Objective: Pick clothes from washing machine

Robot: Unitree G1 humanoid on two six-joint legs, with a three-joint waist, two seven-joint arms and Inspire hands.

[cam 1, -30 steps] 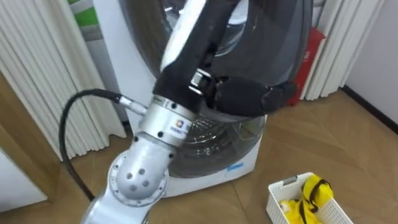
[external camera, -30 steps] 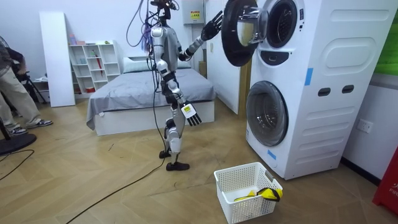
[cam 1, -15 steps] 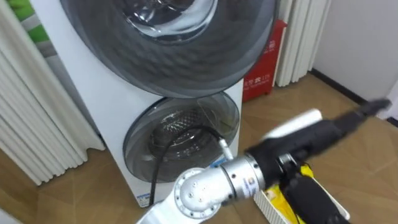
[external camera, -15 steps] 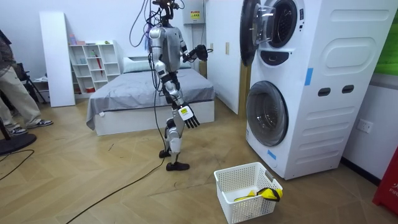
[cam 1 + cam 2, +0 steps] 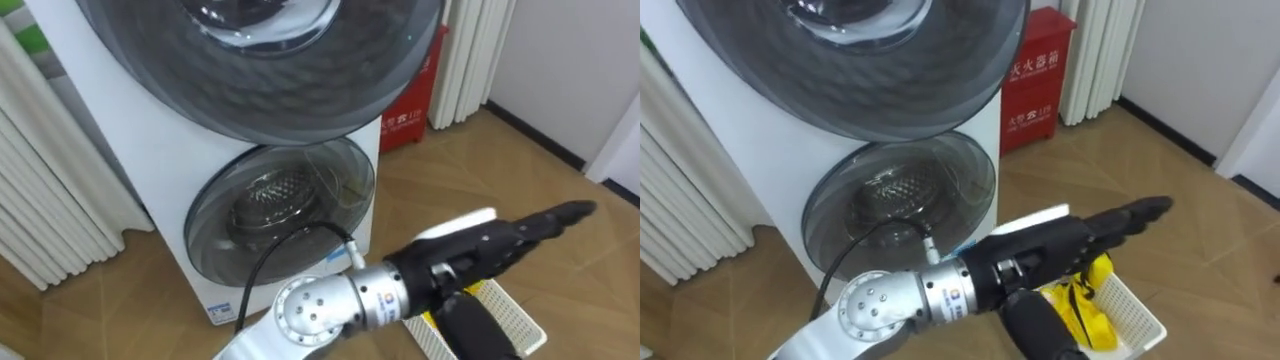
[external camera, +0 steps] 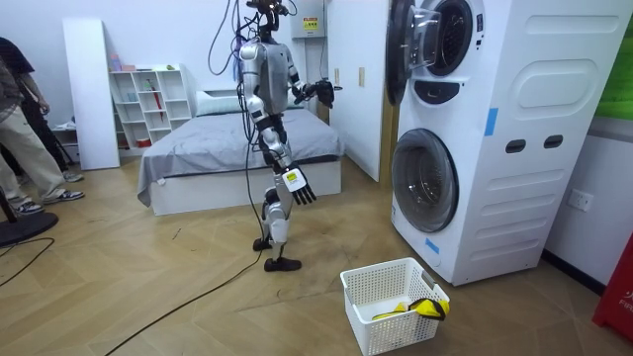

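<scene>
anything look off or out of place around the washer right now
Two small things. The upper machine's door hangs open, with no hand on it: the left hand is stretched out, empty. In the white basket on the floor, a yellow item droops over the rim rather than lying inside. Nothing looks spilled or damaged.

Glossy white washing machine (image 6: 514, 198), smooth wood floor (image 5: 560, 180), plastic basket (image 6: 396, 331).

My own forearm hides most of the basket (image 5: 1140, 318) before the washing machine (image 5: 740, 170), whose upper door (image 5: 910, 70) is cut off above.
</scene>
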